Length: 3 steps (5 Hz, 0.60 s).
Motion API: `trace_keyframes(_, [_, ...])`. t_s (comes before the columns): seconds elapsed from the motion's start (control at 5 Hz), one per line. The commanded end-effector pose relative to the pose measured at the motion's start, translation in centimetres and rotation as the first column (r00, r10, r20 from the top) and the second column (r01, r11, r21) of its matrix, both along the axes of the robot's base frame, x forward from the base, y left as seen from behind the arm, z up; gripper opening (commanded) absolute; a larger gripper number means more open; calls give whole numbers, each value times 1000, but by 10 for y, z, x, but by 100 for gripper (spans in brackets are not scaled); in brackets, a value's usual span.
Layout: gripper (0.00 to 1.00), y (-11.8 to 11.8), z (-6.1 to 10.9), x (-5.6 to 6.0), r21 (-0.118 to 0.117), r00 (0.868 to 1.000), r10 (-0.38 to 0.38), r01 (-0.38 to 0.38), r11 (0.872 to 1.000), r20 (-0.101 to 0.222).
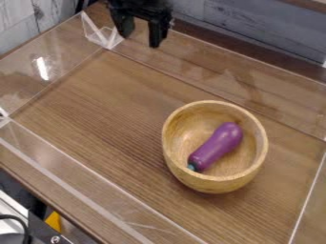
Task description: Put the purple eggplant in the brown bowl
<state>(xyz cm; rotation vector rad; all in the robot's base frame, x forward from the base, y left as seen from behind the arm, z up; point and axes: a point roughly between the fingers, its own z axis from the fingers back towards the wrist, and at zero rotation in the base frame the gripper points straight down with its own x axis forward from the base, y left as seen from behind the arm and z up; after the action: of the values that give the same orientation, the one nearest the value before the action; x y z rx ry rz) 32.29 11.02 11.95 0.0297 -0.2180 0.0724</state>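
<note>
Toward the lower right of the wooden table [109, 114], the brown bowl [180, 122] sits upright on the grain, its thick rim fully in view. Inside it lies the purple eggplant [219, 144], stretched along a diagonal from upper right to lower left, with its teal-green stem cap at the lower-left end near the bowl's inner wall. The glossy body rests on the bowl's floor and stays within the rim.

At the top of the view, left of centre, the black end effector [140, 34] hangs over the far edge of the table, well apart from the bowl. Its two dark fingers [156, 31] point downward with a clear gap between them, released and grasping nothing.

Clear plastic walls [51, 57] border the table on the left and along the near side, catching bright reflections. Just beside the end effector, a small clear stand-like piece [99, 36] sits near the back corner. Behind the table runs a grey plank-like backdrop [261, 24].
</note>
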Motion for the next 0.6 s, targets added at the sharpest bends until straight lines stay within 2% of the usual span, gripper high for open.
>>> trace_keyframes(0.0, [100, -7, 21, 3, 10, 999, -30, 29, 1000, 42])
trace_keyframes(0.2, [100, -8, 16, 8, 2, 998, -51, 51, 999, 23])
trace_keyframes(0.4, [100, -4, 17, 10, -7, 1000, -30, 30, 1000, 3])
